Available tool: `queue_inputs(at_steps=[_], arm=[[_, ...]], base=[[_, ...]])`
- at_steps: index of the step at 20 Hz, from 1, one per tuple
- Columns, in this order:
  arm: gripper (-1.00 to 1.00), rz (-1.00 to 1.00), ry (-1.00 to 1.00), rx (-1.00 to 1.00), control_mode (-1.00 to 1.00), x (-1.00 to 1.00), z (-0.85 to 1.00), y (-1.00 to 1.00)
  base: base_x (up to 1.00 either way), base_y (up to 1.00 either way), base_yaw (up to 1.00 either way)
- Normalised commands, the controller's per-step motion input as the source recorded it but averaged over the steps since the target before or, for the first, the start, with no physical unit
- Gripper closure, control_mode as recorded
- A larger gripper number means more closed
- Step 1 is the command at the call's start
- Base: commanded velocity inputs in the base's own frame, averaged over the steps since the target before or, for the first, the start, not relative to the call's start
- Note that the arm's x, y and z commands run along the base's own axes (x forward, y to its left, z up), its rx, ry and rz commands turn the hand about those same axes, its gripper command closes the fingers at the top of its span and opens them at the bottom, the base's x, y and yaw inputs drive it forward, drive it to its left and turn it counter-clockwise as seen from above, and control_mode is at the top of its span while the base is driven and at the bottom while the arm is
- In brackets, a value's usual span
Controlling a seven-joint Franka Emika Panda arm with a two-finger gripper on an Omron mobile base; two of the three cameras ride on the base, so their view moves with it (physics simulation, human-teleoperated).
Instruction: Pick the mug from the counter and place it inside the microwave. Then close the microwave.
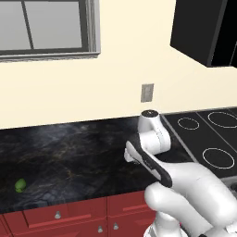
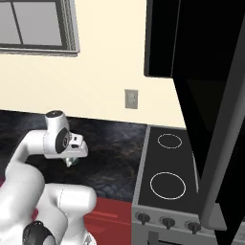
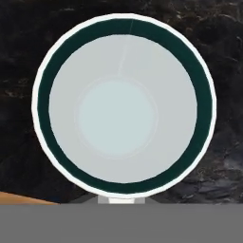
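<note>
Hand view, mug (image 3: 124,107) seen from above over black counter (image 3: 19,57), claw partly closed, grip on it unclear

white arm (image 2: 43,182) rises from lower left, bent over the black marbled counter (image 2: 112,153) — wrist pointing down, a small teal-tinted shape just under it, too small to identify. stovetop (image 2: 167,167) to the right of the counter, two white rings visible, knobs along its front. grey wall outlet (image 2: 131,99) above the counter. microwave (image 2: 165,38) overhead — its glossy door (image 2: 220,143) swung open at right. window (image 2: 36,26) at upper left.
</note>
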Motion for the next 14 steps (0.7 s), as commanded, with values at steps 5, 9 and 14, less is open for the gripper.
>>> queue_inputs(at_steps=[5, 9, 14], arm=[[1.0, 0.0, -0.11, 0.0, -1.0, -0.23, 0.55, -0.44], [1.0, 0.0, -0.06, 0.0, -1.0, -0.03, 0.55, -0.65], [1.0, 0.0, -0.05, 0.04, -1.0, -0.4, 0.93, -0.44]], base=[[0.0, 0.0, 0.0], [0.0, 0.0, 0.0], [0.0, 0.0, 0.0]])
